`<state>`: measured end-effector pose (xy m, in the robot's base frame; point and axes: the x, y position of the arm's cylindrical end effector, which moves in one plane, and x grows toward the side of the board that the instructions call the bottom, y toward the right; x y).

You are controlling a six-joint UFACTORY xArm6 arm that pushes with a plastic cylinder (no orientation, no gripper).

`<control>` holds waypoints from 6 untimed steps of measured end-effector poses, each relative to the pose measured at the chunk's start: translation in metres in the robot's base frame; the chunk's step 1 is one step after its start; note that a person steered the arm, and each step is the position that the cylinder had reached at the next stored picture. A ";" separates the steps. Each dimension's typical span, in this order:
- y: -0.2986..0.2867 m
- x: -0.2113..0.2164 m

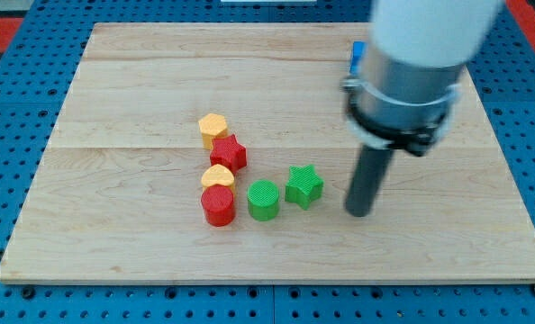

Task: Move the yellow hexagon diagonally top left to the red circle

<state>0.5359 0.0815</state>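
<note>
While you look toward the middle of the surface [114, 81], you find the yellow hexagon [213, 129] touching the red star [229, 153] just below it on the view's right. Further down sits a yellow heart-like block [217, 175], pressed against the red circle [218, 206] beneath it. Just beside that, toward the view's right edge, stand the green circle [263, 200] and the green star [303, 185]. My tip [359, 212] rests right of the green star, apart from it. You see no jaws on this rod.
</note>
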 end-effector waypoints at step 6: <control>-0.159 -0.045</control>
